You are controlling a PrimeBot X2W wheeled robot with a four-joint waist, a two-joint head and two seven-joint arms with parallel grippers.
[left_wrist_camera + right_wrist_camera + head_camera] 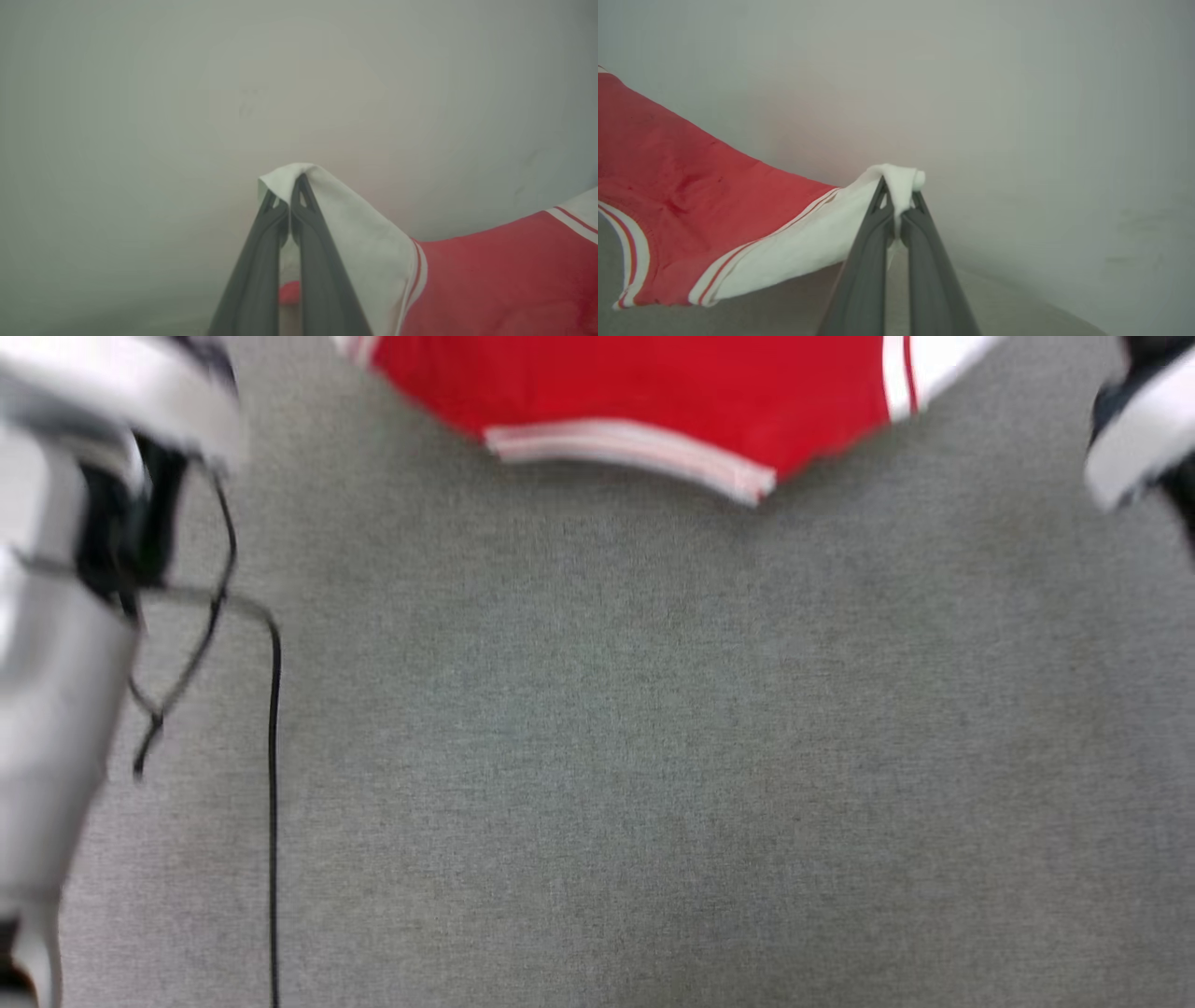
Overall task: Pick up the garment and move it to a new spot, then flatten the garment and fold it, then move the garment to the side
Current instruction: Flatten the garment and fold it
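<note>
In the head view the pale left forearm (pixel 56 663) runs down the left edge of the frame. A black cable (pixel 274 803) drops beside it to the bottom edge. To the right of the cable, the grey cloth surface (pixel 653 756) lies open across the middle and lower frame, as far as the right edge. The garment (pixel 653 383) spans the top centre. Its red body is cut off by the top edge, its striped trim forms its lowest edge, and a white sleeve leads toward the upper right. The right forearm (pixel 1134 439) sits in the upper right corner.

In the left wrist view the left and upper parts of the frame are plain pale grey. At bottom centre the left gripper (pixel 287 186) is pinched tight on a fold of white sleeve, and the red body spreads away to the lower right corner.

In the right wrist view the red body slopes down from the upper left to the other white sleeve. That sleeve is bunched between the closed fingers of the right gripper (pixel 899 186) at centre. The right half of the frame is plain grey.
</note>
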